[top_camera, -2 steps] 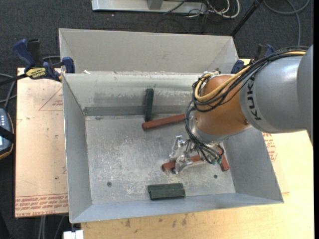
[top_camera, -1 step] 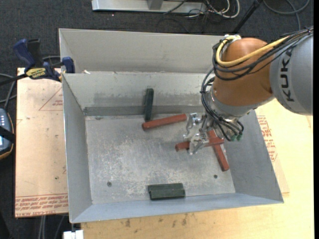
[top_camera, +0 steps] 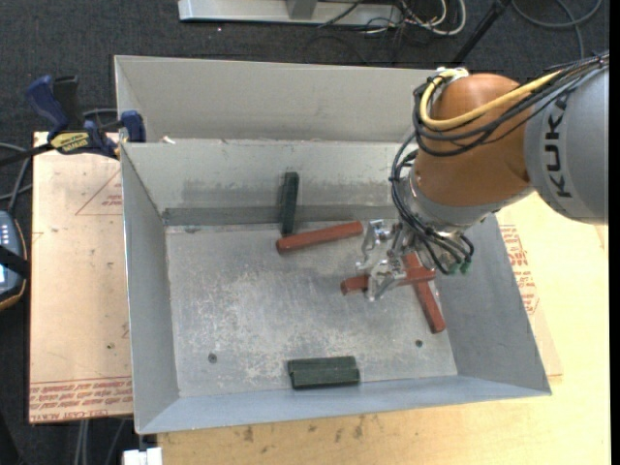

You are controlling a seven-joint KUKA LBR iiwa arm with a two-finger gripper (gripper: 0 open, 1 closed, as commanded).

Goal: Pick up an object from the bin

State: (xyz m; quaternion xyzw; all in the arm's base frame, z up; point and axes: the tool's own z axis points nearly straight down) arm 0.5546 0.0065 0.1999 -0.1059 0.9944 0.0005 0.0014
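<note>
- Dark carpeted floor [top_camera: 58,27] lies round the grey metal bin [top_camera: 145,260], whose sloping walls run down to a flat, scuffed bottom that lets loose things slide inward and stay within reach.
- At the right of the bin's bottom, the end effector [top_camera: 380,264] hangs low, its bright metal parts right over the middle of a short red stick [top_camera: 354,285].
- Whether the end effector is spread, pressed together or pinching that stick, I cannot tell; the metal parts and the stick overlap from this angle.
- A second red stick [top_camera: 432,310] slants down to the right and crosses the short one, so lifting either may drag its neighbour.
- Above the end effector sit the orange cover [top_camera: 470,143] and looped cables [top_camera: 431,100] of the arm, which reaches in from the right and hides part of the crossed pair.
- Near it on the left, a longer red stick [top_camera: 320,237] lies flat and tilted, its left end touching a dark green block [top_camera: 289,201] that stands against the back wall.
- Well apart, near the front wall, another dark green block [top_camera: 325,372] lies flat by itself.
- Judging by position, the short red stick is the likeliest pick, and nothing looks lifted yet.
</note>
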